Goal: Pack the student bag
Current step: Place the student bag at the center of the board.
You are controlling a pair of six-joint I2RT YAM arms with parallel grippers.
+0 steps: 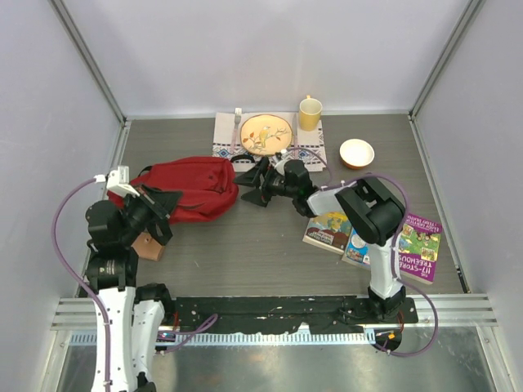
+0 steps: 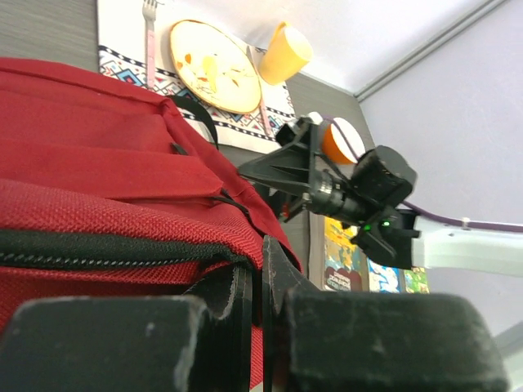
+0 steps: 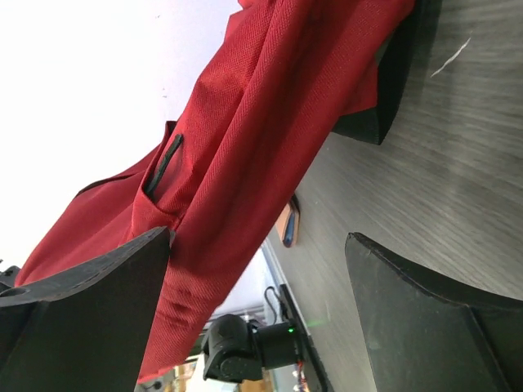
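Everything but the bag's left end is carried by the dark grey wood-grain worktop. The large red fabric student bag is at left-centre with its left end held up by the left end effector, its long axis running left to right. A black carry loop is seen towards its right end, so the top is judged to point right. The bag is judged soft, floppy and light; folding is expected under any pull, so the zipper edge or loop is best taken. The left end effector is clenched at the bag's near-left edge, with fabric pinched. The right end effector is released, jaws wide at the bag's right end.
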